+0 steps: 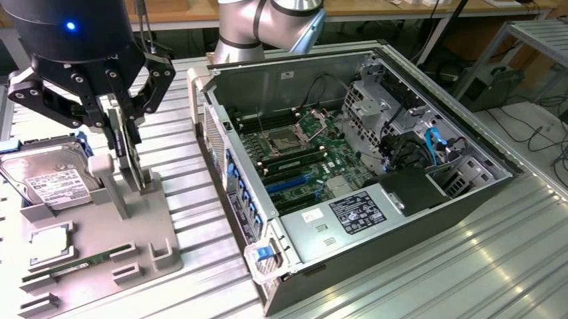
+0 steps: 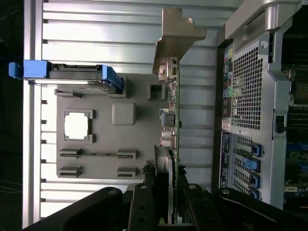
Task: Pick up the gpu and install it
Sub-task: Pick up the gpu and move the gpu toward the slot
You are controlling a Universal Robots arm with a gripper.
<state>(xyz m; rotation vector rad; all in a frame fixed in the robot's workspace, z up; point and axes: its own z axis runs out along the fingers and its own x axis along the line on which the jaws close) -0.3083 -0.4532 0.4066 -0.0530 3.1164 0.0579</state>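
At the exterior view's left, beside a hard drive [image 1: 46, 178], the gpu [image 1: 128, 151] is pinched edge-on by the gripper [image 1: 124, 129] fingers [image 2: 143, 211] over a grey holder [image 1: 133, 229], with an open computer case [image 1: 284, 73] laid rightward on the desk [image 1: 443, 269].

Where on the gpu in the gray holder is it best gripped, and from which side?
I would take the gpu across its two flat faces, near the fan block, away from the silver bracket, coming straight down from above. It stands upright and edge-on in the gray holder, leaving its top edge free.
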